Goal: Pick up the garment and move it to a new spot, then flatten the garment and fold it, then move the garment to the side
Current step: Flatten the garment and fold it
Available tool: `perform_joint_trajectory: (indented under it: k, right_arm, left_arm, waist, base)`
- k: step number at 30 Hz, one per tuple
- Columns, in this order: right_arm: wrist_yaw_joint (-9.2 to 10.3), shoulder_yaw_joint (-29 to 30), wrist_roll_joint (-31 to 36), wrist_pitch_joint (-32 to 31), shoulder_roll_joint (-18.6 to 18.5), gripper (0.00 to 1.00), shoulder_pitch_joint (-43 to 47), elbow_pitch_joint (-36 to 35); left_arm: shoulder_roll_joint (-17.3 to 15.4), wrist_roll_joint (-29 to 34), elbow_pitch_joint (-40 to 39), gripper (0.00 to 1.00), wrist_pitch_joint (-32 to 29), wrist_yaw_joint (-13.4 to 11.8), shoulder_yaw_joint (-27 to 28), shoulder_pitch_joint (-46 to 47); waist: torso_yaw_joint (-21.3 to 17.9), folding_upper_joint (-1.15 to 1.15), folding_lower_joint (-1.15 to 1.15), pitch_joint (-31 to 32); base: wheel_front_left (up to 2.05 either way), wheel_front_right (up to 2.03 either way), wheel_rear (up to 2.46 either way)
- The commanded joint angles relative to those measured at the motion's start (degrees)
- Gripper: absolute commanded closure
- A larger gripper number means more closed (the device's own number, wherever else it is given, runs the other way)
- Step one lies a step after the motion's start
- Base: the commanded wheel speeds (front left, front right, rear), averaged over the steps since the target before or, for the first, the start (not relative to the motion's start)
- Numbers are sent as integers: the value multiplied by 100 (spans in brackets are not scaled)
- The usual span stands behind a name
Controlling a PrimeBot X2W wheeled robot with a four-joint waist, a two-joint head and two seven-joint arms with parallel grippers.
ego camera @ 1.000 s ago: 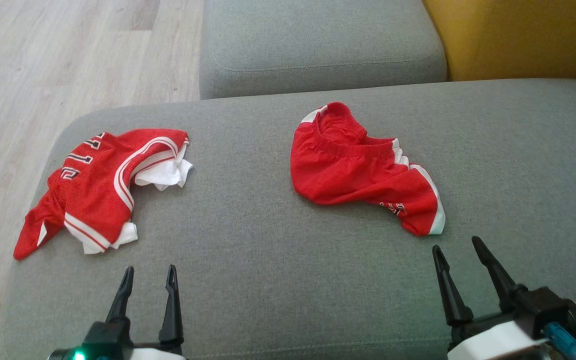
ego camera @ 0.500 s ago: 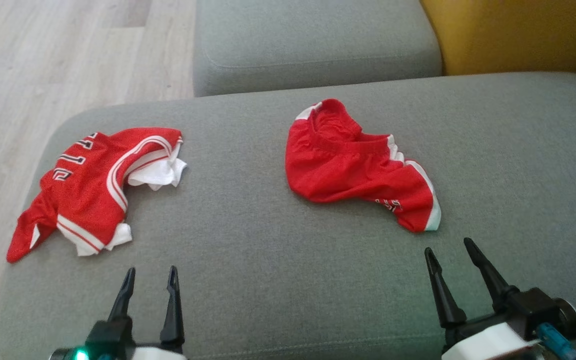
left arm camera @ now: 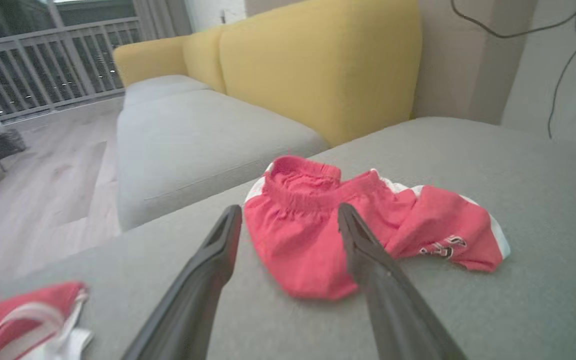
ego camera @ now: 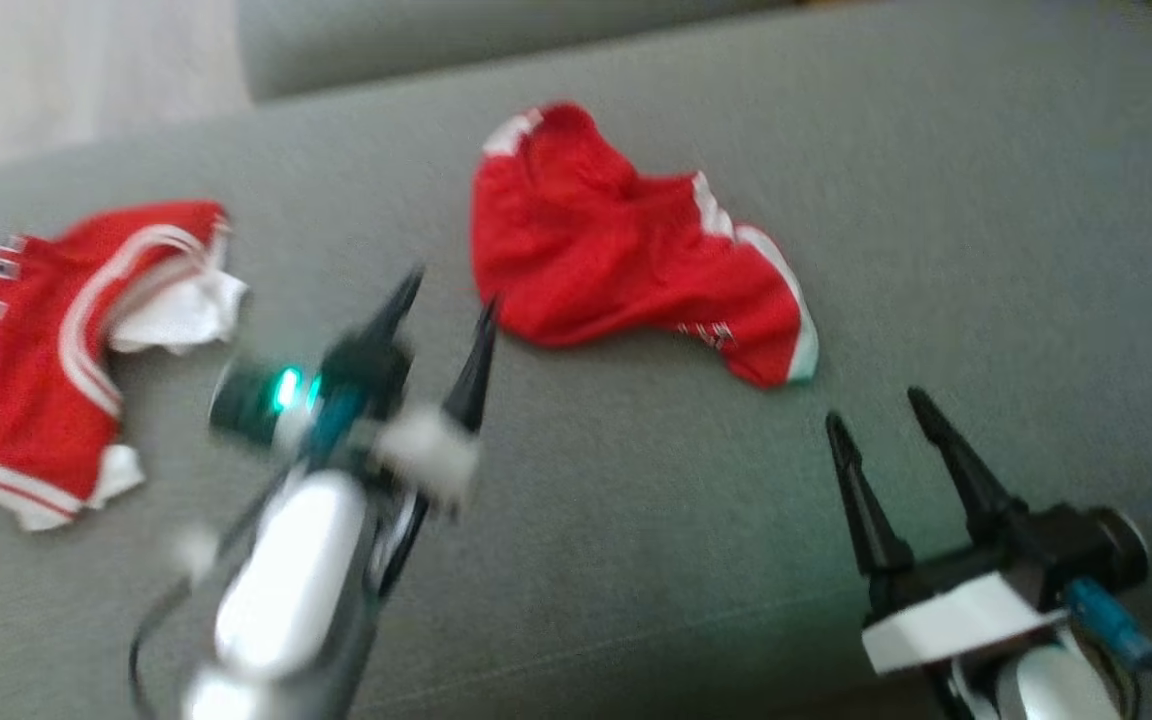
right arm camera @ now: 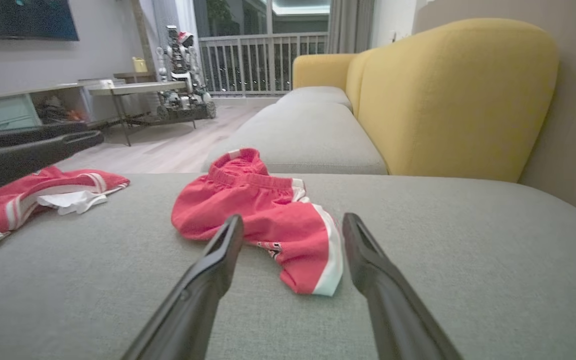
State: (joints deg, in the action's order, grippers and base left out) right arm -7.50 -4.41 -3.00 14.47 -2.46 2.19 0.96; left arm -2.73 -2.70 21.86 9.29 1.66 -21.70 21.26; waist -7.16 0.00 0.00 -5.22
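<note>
Crumpled red shorts with white side stripes lie mid-cushion on the grey sofa seat; they show in the left wrist view and the right wrist view too. My left gripper is open, raised over the seat, its tips just left of the shorts' near left edge; its own view has the shorts between and beyond the fingers. My right gripper is open, a short way in front of the shorts' white-trimmed leg end. Nothing is held.
A crumpled red and white jersey lies at the seat's left end. A second grey cushion and a yellow backrest lie beyond. Wood floor runs to the left.
My left arm has swung forward and right from the lower left toward the shorts. The camera has moved, shifting the scene left and up. The right gripper has hardly moved.
</note>
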Motion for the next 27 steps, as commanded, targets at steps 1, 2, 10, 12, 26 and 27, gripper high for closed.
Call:
perform_joint_trajectory:
  k: [1,2,10,12,26,27]
  right_arm:
    - [1,-161,-34,52,-42,0,-305,-231]
    - [1,-186,-63,52,-42,0,-373,-244]
    - [1,-327,-246,52,-42,0,-801,-311]
    - [1,-335,-268,52,-42,0,-861,-322]
    - [1,-328,-359,52,-42,0,-967,-361]
    - [1,-325,-365,52,-42,0,-967,-360]
  left_arm:
    - [-15,-24,-36,0,-99,69,47,642]
    - [-15,-48,104,0,-215,119,-62,945]
    - [-15,-678,1201,0,-1186,473,-1164,2999]
    - [-15,-852,1495,0,-1357,490,-1392,3367]
    - [-15,-1609,2777,0,-2135,399,-2623,4567]
    - [-15,-1687,2799,0,-2160,420,-2704,4594]
  waist:
    - [-399,0,0,-571]
    - [-466,0,0,-710]
    - [-838,0,0,-1510]
    - [-905,0,0,-1625]
    - [-1103,0,0,-1929]
    - [-1099,0,0,-1932]
  base:
    - [0,0,0]
    - [0,0,0]
    - [0,0,0]
    - [0,0,0]
    - [0,0,0]
    - [0,0,0]
